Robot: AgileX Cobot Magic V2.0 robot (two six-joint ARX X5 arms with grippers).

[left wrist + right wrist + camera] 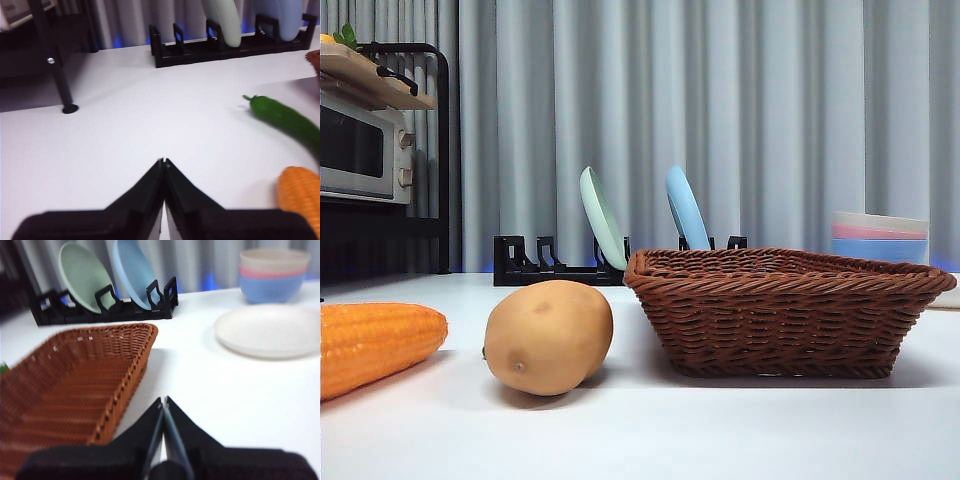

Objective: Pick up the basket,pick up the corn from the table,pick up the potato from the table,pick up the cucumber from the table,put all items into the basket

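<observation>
The brown wicker basket [780,308] stands empty on the white table [640,430], at the right of the front view; it also shows in the right wrist view [75,375]. The tan potato [548,336] lies to its left. The orange corn [375,343] lies at the far left, and its end shows in the left wrist view [300,195]. The green cucumber [287,120] lies on the table beyond the corn. My left gripper [163,162] is shut and empty above bare table. My right gripper [163,401] is shut and empty beside the basket's rim.
A black dish rack [555,265] with a green plate [603,218] and a blue plate [687,208] stands at the back. Stacked bowls [880,237] and a round white plate [270,330] are at the back right. A microwave on a shelf [360,150] is at the left.
</observation>
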